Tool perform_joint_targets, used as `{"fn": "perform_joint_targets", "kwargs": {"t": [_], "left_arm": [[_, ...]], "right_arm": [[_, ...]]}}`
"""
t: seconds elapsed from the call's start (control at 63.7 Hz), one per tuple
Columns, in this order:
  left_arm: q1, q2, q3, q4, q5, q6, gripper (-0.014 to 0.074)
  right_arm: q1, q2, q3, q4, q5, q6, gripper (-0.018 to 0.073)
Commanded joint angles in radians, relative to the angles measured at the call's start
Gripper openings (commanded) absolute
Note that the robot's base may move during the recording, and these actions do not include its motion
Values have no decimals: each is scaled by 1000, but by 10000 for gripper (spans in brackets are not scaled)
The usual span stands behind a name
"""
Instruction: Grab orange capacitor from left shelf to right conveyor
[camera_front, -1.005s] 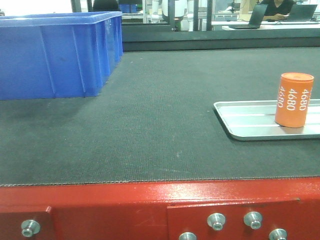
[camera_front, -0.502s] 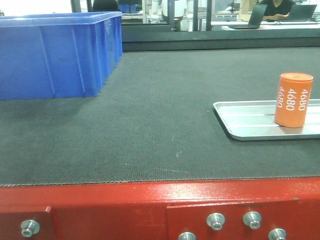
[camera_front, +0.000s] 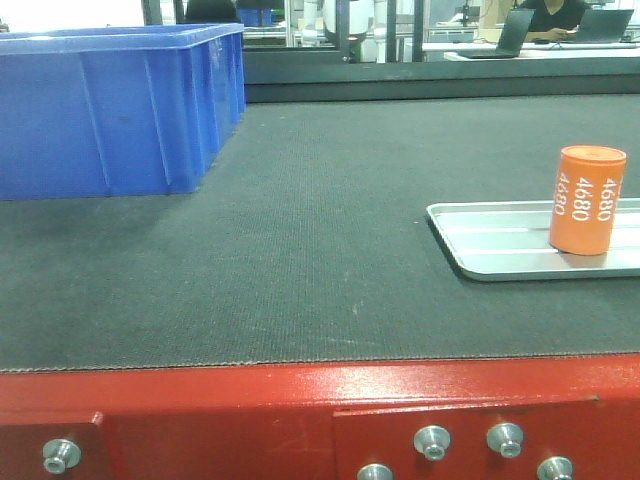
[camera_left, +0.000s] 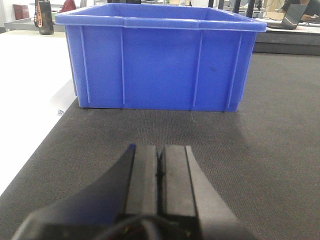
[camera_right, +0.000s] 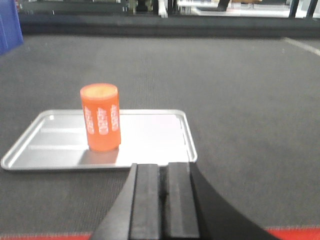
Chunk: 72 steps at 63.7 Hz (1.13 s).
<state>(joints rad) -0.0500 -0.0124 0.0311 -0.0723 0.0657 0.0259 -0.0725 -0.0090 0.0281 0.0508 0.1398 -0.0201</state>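
Small orange cylindrical capacitor (camera_right: 100, 117) stands upright on a flat silver metal tray (camera_right: 150, 140) on the dark grey conveyor belt (camera_front: 300, 250); left gripper (camera_left: 160, 172) and right gripper (camera_right: 161, 192) both clenched, empty.

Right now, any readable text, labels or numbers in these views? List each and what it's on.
"4680": white print, repeated in columns running down the side of the orange capacitor, which stands upright on the silver tray on the conveyor belt.
The same print on the capacitor in the right wrist view is blurred, only roughly legible.
Blue bin: no label or print visible.
Red frame: bolts only, no text.
Background laptops and benches: too small to read.
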Motion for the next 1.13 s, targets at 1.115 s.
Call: {"fn": "perform_joint_targets", "kwargs": {"t": [1.115], "left_arm": [[0, -12, -4, -2, -90, -1, -127]], "right_arm": [[-8, -8, -5, 8, -209, -7, 51]]}}
